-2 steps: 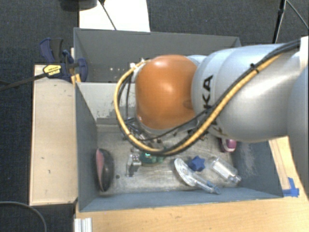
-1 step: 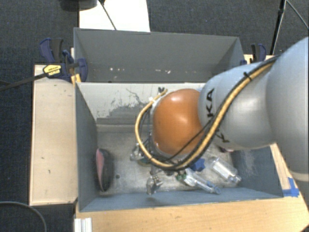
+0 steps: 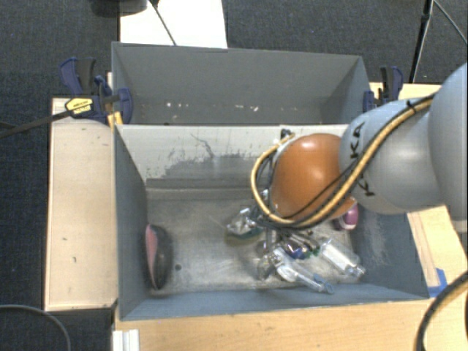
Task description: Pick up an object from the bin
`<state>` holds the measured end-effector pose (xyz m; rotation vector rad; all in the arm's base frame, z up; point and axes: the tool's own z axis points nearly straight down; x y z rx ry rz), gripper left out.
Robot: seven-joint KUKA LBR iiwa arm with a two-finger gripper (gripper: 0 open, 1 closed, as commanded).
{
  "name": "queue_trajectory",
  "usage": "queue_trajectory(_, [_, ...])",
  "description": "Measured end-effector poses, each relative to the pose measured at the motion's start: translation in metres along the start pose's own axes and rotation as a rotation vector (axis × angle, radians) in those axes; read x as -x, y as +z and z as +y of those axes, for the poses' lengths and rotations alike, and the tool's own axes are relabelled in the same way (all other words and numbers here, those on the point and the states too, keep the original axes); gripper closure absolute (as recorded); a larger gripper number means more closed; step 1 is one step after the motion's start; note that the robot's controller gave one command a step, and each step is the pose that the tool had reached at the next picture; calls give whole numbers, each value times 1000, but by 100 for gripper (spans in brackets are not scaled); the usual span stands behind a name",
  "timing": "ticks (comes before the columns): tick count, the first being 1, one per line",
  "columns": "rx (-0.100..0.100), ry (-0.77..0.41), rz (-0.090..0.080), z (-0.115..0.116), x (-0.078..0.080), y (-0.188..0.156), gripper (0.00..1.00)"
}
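"What is this room, a workshop?"

"More of a robotics lab, I'd say. That big grey arm point(image 3: 409, 159), with KUKA lettered along it and an orange cover point(image 3: 311, 174) at its wrist, leans into a grey metal bin point(image 3: 234, 86). There's dark carpet point(image 3: 44, 20) underfoot and black cables point(image 3: 33, 121) trailing loose across it."

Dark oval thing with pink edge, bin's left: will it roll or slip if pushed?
The dark oval thing looks rounded and smooth, so probably slippery. It seems on edge near the bin's left wall, so a push may tip it.
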<state>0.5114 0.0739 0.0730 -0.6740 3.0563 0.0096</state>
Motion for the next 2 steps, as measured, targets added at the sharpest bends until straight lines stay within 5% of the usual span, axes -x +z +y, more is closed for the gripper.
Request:
queue_trajectory(1, [-5,6,-17,0,6,-4,100])
queue_trajectory(2, [-5,-1,2,29,9,-161,100])
